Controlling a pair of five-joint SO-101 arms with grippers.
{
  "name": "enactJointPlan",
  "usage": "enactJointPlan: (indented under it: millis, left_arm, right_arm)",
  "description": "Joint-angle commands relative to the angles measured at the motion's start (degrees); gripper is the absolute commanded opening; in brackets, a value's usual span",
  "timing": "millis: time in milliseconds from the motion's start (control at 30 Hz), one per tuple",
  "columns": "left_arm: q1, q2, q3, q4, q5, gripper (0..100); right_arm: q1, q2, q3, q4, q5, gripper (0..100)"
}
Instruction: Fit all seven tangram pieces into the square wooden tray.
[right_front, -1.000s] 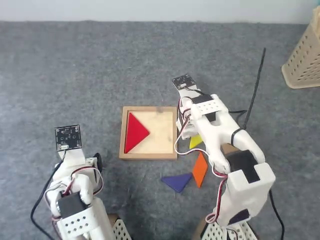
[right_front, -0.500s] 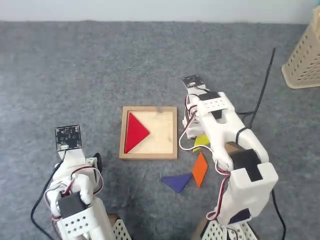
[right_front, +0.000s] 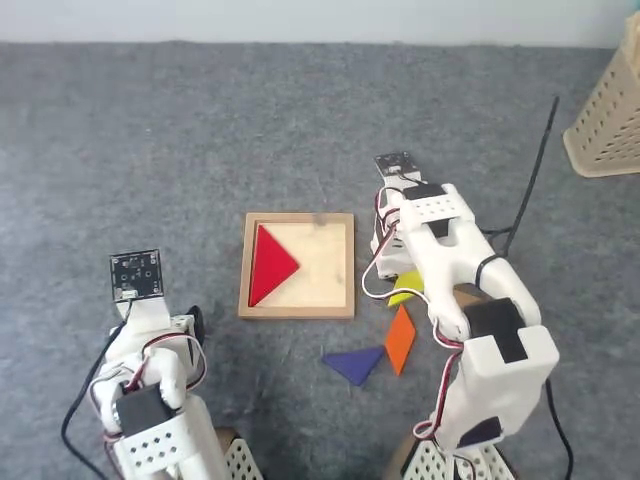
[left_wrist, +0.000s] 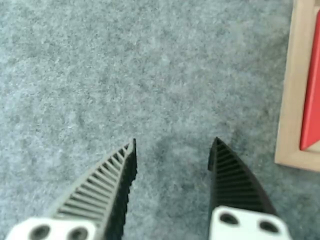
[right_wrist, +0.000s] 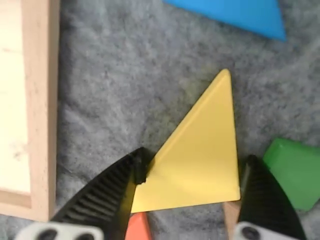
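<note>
While the right gripper (right_wrist: 194, 167) hangs low over the yellow triangle (right_wrist: 200, 160), its black ribbed fingers (right_wrist: 107, 192) stand apart, one on each side of the piece. One tip sits at the slanted edge, the other just beside a corner; can't tell if either presses on it. The yellow triangle is flat, smooth, sharp-cornered, and lies on the carpet (right_front: 150, 140) just outside the tray (right_front: 296, 313). A blue piece (right_wrist: 235, 12) with a pointed end lies near it, and a green piece (right_wrist: 295, 172) just beside one corner, both flat on the carpet.

The tray is square, light wood with a raised rim, and sits mid-carpet beside the right arm (right_front: 450, 270). A glossy red triangle (right_front: 270, 264) lies flat inside it, long edge along one side of the rim, point toward the middle; pale wood floor shows beside it.

An orange piece (right_front: 400, 338), four-sided and slanted, and a purple triangle (right_front: 355, 362) lie on the carpet near the tray's corner, tips close together.

The left gripper (left_wrist: 175, 145) has its ridged black fingers apart over fuzzy grey carpet, near the tray's rim. A perforated beige basket (right_front: 610, 110) stands at the carpet's far edge, well apart.
</note>
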Motion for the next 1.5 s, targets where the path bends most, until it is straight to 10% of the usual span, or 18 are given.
enactJointPlan:
  millis: [0,900,1467]
  left_arm:
    - [0.0,-0.7,-1.1,0.18,0.53,23]
    - [0.0,-0.7,-1.1,0.18,0.53,23]
    - [0.0,-0.7,-1.1,0.18,0.53,23]
  right_arm:
    - [0.84,-4.09,0.35,-0.04,-0.53,30.0]
    - [-6.11,-11.82,1.76,-4.09,21.27,29.7]
    - [-0.13,-13.67,13.8,-11.12,3.6,30.0]
